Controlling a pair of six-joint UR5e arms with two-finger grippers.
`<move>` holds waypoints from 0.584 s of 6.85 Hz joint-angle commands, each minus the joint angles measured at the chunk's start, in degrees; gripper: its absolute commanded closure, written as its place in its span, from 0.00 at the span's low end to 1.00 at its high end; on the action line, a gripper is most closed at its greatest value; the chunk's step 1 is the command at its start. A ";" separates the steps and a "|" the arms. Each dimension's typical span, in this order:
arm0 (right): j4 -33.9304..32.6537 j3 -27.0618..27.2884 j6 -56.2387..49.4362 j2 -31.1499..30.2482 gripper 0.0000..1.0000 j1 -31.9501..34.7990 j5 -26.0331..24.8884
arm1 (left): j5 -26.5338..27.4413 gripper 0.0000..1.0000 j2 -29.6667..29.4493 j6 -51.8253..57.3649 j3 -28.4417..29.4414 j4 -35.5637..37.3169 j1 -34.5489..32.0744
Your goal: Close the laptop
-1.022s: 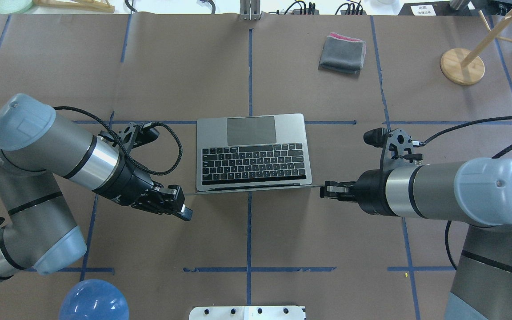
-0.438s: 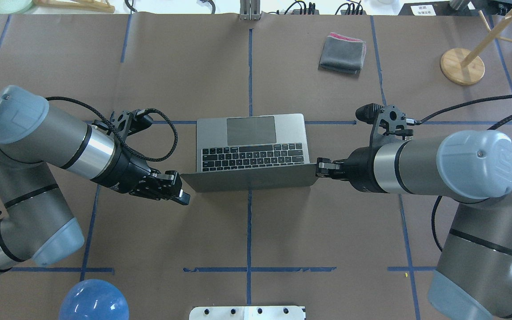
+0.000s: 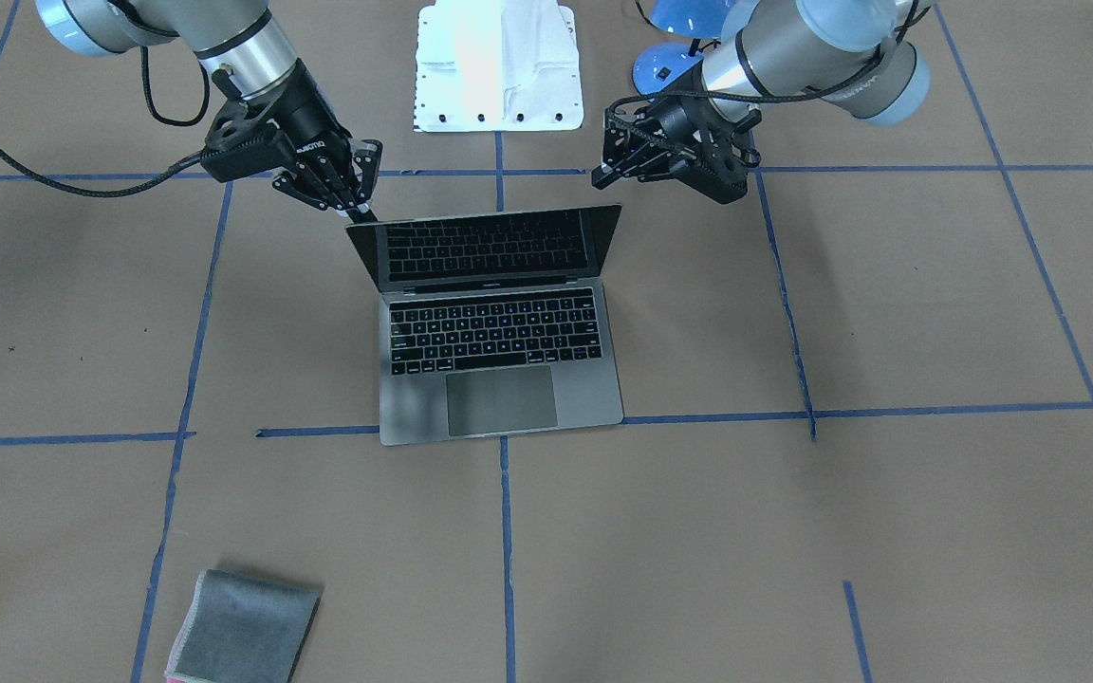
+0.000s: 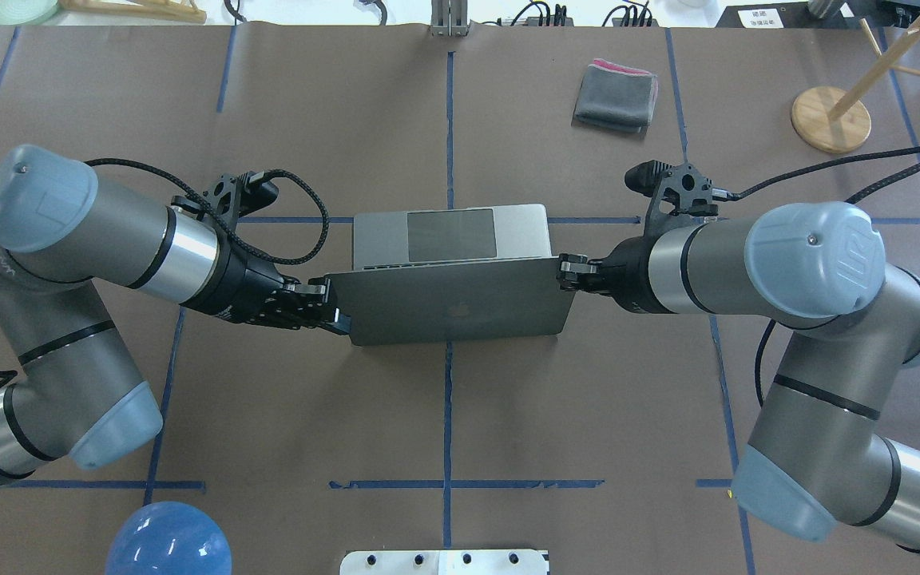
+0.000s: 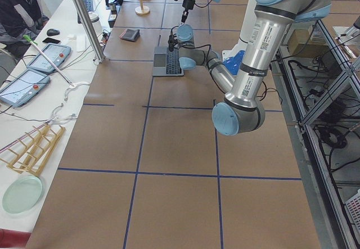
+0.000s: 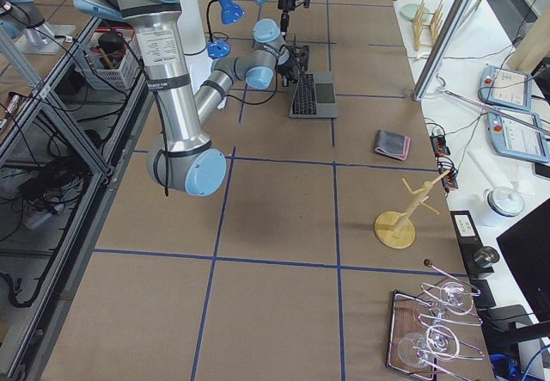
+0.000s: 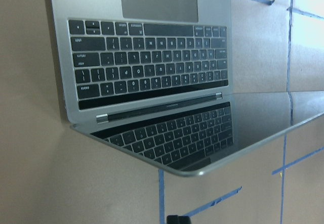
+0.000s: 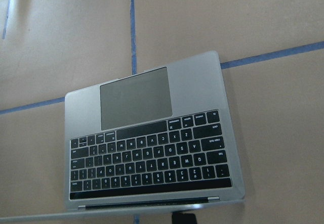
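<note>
The space-grey laptop [image 4: 460, 307] sits mid-table with its lid leaning forward over the keyboard, about half shut. The overhead view shows the lid's back with the apple logo. The front-facing view shows the keyboard [image 3: 494, 337] and the glossy screen. My left gripper [image 4: 338, 319] is shut, its tip just short of the lid's left corner; it also shows in the front-facing view [image 3: 603, 174]. My right gripper [image 4: 564, 271] is shut, its tip at the lid's top right corner, which is on the left in the front-facing view [image 3: 360, 207]. Both wrist views show the keyboard [image 7: 147, 72] [image 8: 152, 158] under the lid's edge.
A folded grey cloth [image 4: 616, 97] lies far right of the laptop. A wooden stand [image 4: 830, 118] is at the far right. A blue lamp [image 4: 168, 539] and a white plate [image 4: 444, 561] are at the near edge.
The lid has swung from upright to leaning over the keyboard. Both grippers have moved away from the robot's base along with the lid's edges.
</note>
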 commanded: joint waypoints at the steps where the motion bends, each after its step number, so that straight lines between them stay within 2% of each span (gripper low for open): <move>1: 0.02 -2.80 -0.07 1.83 1.00 1.19 0.07 | 2.54 1.00 -2.21 -0.75 0.70 2.63 -0.24; 2: 0.02 -4.64 -0.07 3.23 1.00 1.89 0.07 | 2.64 1.00 -2.30 -0.84 1.49 2.72 -1.28; 4: 0.11 -7.99 -1.11 4.65 1.00 3.21 0.16 | 2.64 1.00 -5.09 -0.76 6.57 2.72 -3.66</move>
